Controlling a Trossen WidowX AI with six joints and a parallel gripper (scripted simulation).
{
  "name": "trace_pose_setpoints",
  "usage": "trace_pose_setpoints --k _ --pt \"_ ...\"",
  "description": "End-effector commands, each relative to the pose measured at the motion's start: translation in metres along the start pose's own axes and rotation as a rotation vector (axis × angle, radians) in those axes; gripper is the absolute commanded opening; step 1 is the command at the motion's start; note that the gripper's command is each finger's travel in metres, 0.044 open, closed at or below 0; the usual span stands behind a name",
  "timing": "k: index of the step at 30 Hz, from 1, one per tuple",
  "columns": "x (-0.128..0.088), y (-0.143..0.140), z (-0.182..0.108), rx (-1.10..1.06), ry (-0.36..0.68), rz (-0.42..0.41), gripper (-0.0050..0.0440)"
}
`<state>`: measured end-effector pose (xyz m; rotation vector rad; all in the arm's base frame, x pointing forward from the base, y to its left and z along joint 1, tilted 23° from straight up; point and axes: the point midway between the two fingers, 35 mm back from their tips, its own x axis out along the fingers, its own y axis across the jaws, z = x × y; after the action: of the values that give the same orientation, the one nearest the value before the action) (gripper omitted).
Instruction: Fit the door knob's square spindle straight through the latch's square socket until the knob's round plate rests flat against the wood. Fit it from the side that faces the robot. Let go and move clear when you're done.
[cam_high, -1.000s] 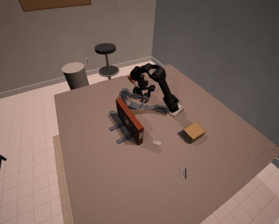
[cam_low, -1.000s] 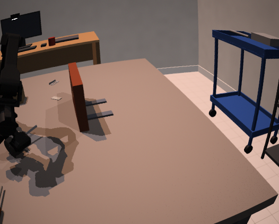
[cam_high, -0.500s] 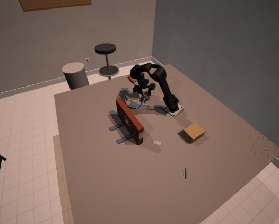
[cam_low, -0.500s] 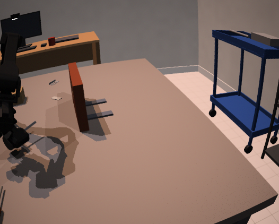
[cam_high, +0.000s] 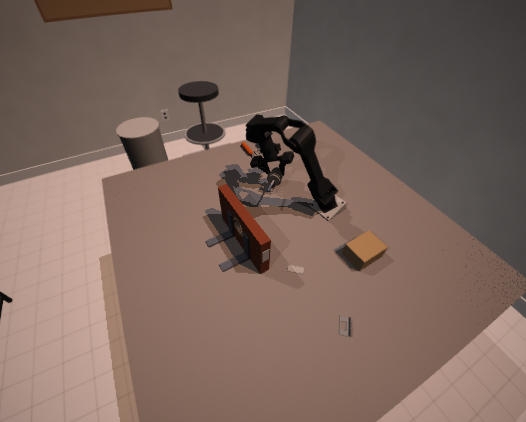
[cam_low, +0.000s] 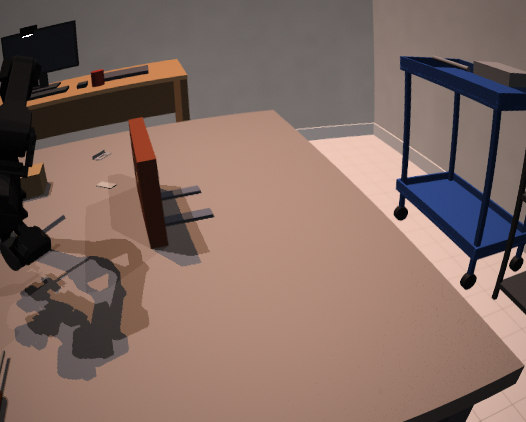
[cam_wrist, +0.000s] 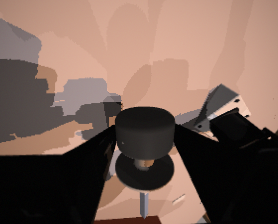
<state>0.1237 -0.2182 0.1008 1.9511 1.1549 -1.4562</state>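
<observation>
My gripper (cam_high: 274, 174) (cam_wrist: 144, 127) is shut on the dark round door knob (cam_high: 274, 178) (cam_wrist: 145, 142), one finger on each side of it. The knob's round plate (cam_wrist: 145, 178) faces away from the gripper. The square metal spindle (cam_low: 54, 223) (cam_wrist: 144, 202) sticks straight out towards the red-brown wooden door piece (cam_high: 245, 215) (cam_low: 141, 145) (cam_wrist: 127, 220), apart from it in the top view. The door piece stands upright on two grey feet, with a metal latch plate (cam_high: 265, 255) in its end edge. The socket opening on the robot's side is hidden.
A wooden block (cam_high: 365, 249) lies beyond the arm's base. A small white piece (cam_high: 295, 270) (cam_low: 106, 185) and a small metal plate (cam_high: 344, 326) (cam_low: 100, 155) lie on the table. An orange-handled tool (cam_high: 247, 148) lies behind the gripper. The grey feet (cam_high: 219, 240) (cam_low: 190, 217) extend away from the robot.
</observation>
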Motion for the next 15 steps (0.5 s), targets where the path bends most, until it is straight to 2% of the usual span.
trace_pose_setpoints --k 1,15 --pt "-0.016 -0.004 0.000 -0.006 -0.014 0.017 0.0000" --pt "-0.034 -0.011 0.000 -0.006 -0.014 0.017 0.0000"
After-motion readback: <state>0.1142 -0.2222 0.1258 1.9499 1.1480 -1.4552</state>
